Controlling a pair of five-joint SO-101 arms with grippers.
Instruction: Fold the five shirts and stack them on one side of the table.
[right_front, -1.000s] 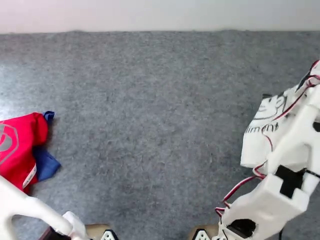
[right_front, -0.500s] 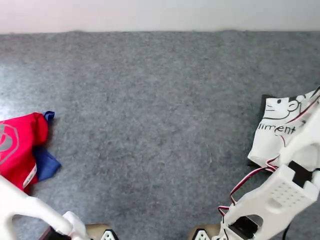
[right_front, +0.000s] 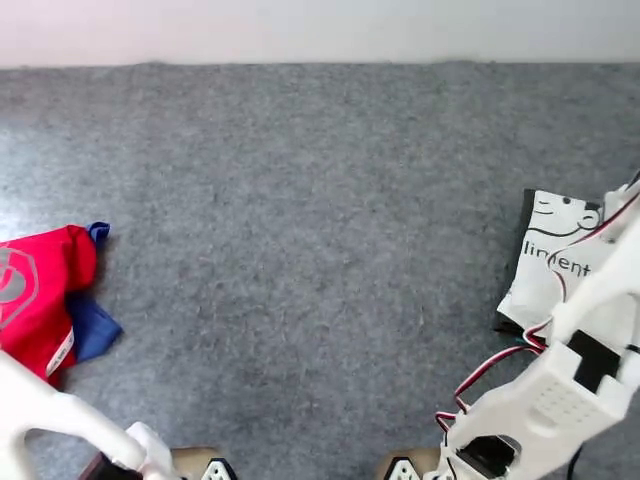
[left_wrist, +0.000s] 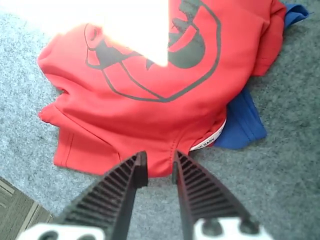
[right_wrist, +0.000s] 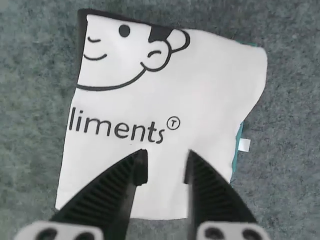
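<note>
From above, a grey felt desk (right_front: 300, 200) runs back to a pale wall (right_front: 300, 30). A red shirt (right_front: 35, 290) lies at the left edge on top of a blue shirt (right_front: 92, 330). At the right edge a white shirt (right_front: 560, 265) with a cartoon face lies flat on a dark shirt (right_front: 524, 230), whose border shows along one side. The right arm (right_front: 560, 400), white with red and black wires, stands over the near right corner and covers part of the white shirt. The left arm (right_front: 50, 415) crosses the near left corner.

At the left wrist, the left hand (left_wrist: 160, 167) hangs over the hem of the red shirt (left_wrist: 150, 100), its ribbed black fingers a little apart with nothing between them. The blue shirt (left_wrist: 245, 120) pokes out from beneath onto the desk (left_wrist: 290, 175).

At the right wrist, the right hand (right_wrist: 164, 167) hangs over the white shirt (right_wrist: 200, 90), fingers spread and gripping nothing. A sliver of teal cloth (right_wrist: 240, 145) peeks out at one edge of that shirt.
</note>
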